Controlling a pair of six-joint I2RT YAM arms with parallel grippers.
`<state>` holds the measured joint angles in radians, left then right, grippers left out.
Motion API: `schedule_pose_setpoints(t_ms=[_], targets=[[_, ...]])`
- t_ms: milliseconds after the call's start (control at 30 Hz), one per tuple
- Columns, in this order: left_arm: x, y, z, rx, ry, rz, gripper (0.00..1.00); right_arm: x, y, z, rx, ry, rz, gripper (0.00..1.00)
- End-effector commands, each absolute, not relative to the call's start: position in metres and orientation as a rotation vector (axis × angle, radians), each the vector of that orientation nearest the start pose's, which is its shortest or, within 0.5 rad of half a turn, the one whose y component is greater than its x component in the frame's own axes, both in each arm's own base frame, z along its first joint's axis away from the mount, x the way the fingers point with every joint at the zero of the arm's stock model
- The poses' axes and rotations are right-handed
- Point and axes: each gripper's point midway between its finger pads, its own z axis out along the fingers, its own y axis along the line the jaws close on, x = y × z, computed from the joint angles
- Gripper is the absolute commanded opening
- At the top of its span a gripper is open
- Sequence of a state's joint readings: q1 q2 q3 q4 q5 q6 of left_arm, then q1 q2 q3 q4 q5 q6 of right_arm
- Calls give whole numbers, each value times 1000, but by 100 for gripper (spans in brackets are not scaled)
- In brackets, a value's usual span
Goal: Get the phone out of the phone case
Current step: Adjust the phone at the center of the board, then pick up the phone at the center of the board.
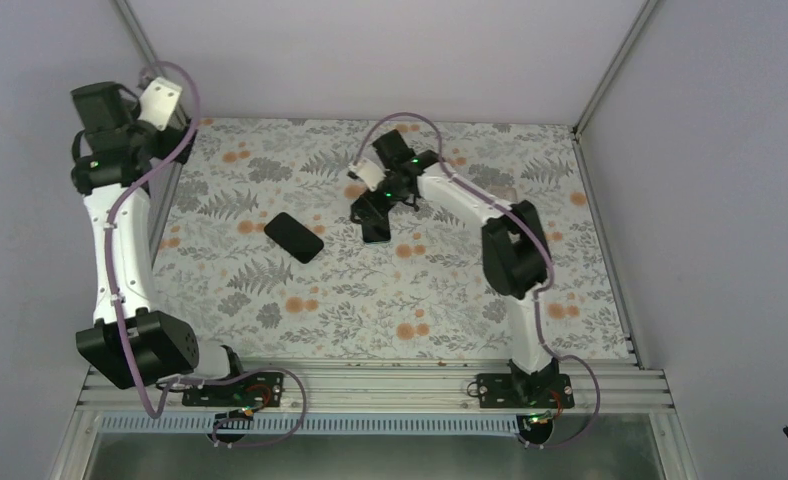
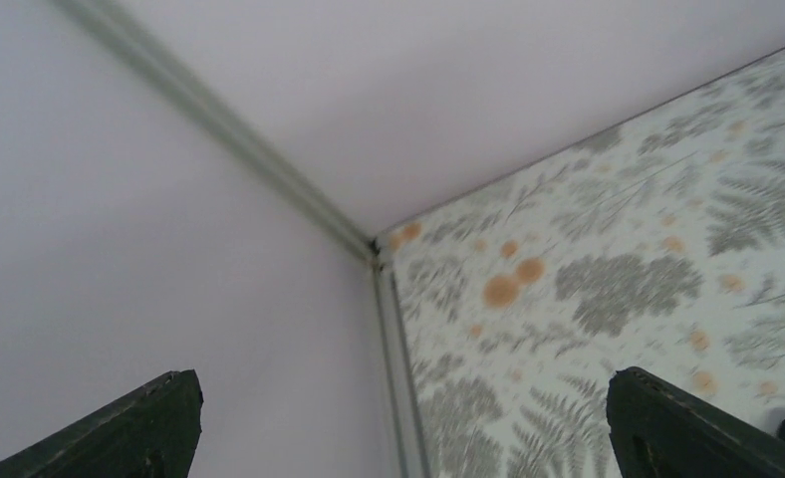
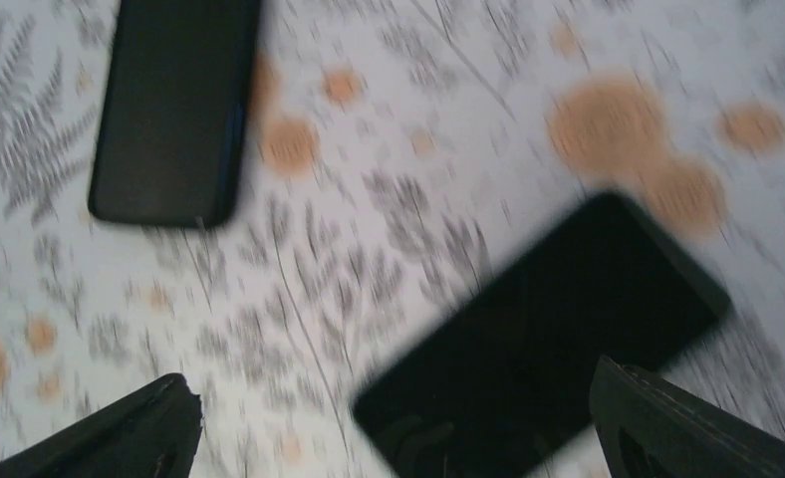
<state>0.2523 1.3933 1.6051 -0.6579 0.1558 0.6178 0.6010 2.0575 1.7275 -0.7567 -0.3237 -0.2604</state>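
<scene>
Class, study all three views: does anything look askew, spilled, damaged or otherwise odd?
Nothing looks spilled or damaged. One flat black rectangular slab lies on the floral tabletop; a second flat black slab lies apart, angled differently, beneath the right gripper. Which is phone or case is unclear.

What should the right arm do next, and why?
Probably close the right end effector on a black slab: it hangs open above one black slab, while a second black slab lies apart on the table, so phone and case look already separated.

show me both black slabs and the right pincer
left black slab (image 1: 293,237), top view, face centre
right black slab (image 3: 538,339), right wrist view, face centre
right pincer (image 3: 391,376), right wrist view, between fingertips
</scene>
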Motion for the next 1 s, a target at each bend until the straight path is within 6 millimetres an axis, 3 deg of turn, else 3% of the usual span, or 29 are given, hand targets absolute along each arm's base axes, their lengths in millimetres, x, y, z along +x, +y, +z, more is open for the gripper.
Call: schedule_pose_setpoints(t_ms=[0,167,433,633,967], targets=[[391,125,361,293,2022,358,100,400,401,121,-1217,2261,652,100],[362,164,339,192,2069,401,100,392,453,98,-1212,2221,689,100],[336,182,321,112,2087,378,100,364,501,72,-1242,2182,703,100],[330,190,308,76,2101,364,100,363,509,50,-1241,2223,649,100],[330,191,292,48,2126,324,100,349,506,16,-1298,2284,583,100]])
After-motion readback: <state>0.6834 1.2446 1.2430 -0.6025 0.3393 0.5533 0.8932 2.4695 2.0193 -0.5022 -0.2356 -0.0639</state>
